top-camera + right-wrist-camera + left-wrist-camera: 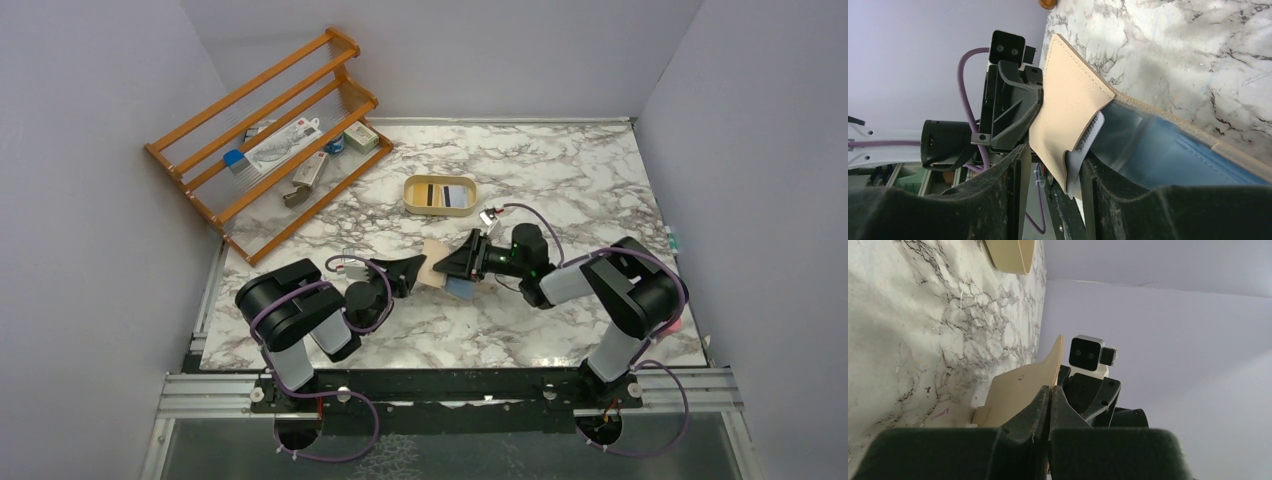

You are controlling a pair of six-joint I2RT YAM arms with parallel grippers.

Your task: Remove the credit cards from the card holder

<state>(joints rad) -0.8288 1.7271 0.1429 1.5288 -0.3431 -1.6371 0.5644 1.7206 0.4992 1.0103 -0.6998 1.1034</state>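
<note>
left gripper clamped on card holder. right gripper straddled credit card plus leather; grip could not be told. step needed card-only pinch, straight pull.

We read only one marking, mid-frame in the right wrist view: small dark print, "NO." then a run of 8s, its end unclear, along the whitish credit card poking from the card holder.

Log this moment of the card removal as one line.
left fingers: shut on card holder | right fingers: open around pocketed card | tray: striped card inside
</note>
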